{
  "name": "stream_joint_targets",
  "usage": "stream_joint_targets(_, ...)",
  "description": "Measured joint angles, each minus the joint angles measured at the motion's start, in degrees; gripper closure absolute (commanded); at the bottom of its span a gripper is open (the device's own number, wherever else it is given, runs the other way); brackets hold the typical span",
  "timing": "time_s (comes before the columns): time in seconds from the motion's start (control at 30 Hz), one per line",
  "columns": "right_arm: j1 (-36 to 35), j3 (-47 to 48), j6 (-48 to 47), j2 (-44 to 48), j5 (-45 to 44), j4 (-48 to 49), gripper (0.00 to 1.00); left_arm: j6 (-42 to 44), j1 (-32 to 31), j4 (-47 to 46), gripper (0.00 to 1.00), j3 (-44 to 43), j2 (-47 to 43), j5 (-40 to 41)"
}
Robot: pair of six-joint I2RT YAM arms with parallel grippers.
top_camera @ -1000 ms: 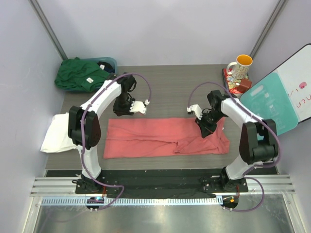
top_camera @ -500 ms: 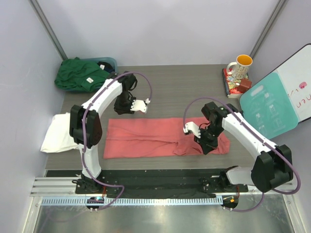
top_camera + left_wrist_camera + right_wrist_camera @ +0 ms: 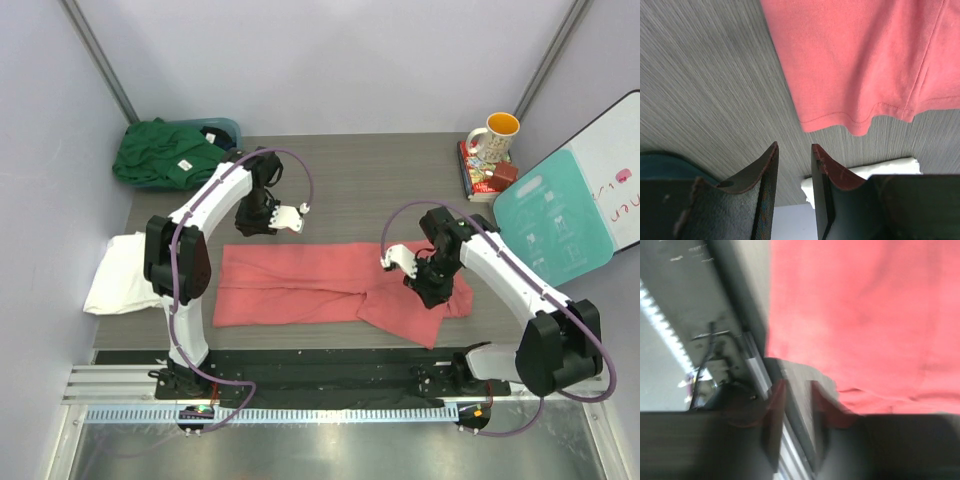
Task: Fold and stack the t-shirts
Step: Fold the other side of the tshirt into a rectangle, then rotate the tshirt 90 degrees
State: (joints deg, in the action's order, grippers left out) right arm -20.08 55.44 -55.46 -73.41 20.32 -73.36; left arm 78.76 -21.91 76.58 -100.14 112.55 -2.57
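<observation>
Hovering just past the far hem of the coral-red shirt, at about 10 o'clock from the middle of the table, the left gripper has its fingers a little apart with nothing between them. Its wrist view shows bare wood grain under the gap and the shirt's stitched hem just beyond

The coral-red shirt lies flat across the middle of the table as a long band running from 9 o'clock to 3 o'clock. Its 3 o'clock end is rumpled, with one corner drooping toward the near edge at 5 o'clock

The right gripper sits low over that rumpled end, at about 4 o'clock. Its wrist view is blurred, yet a gap shows between the two fingers and no cloth is in it

The white shirt lies at the 9 o'clock edge, partly off the table. The dark green shirt is heaped in the 10 o'clock corner, in a teal tub. A mug stands in the 2 o'clock corner
</observation>
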Motion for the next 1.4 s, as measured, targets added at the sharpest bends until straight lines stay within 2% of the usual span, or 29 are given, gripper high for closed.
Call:
stream_joint_targets(0.2, 8.0, 0.13, 4.13, -6.84, -4.39, 11.37, 0.99, -0.13, 0.02, -0.09, 0.71, 2.14, -0.04, -0.07)
stream_joint_targets(0.37, 11.89, 3.15, 6.45, -14.99, -5.6, 17.51, 0.99, -0.31, 0.02, -0.02, 0.75, 6.01, -0.37, -0.66)
stream_joint_targets(0.63, 12.57, 7.3, 7.85, -21.59, -7.04, 23.06, 0.99, -0.24, 0.02, 0.02, 0.71, 12.48, -1.88, -1.16)
stream_joint_targets(0.9, 12.57, 11.04, 11.04, -29.9, -10.62, 27.8, 0.99, -0.52, 0.55, -1.07, 0.68, 13.79, -1.95, -0.92)
stream_joint_targets(1.03, 12.5, 17.16, 13.66, -34.42, -13.92, 29.57, 0.99, -1.95, 1.03, -4.98, 0.67, 13.25, -2.19, 0.07)
stream_joint_targets(1.4, 11.43, 46.21, 16.39, -56.02, -22.91, 44.89, 0.99, -5.16, 4.55, -14.91, 0.67, 13.92, -6.84, 1.01)
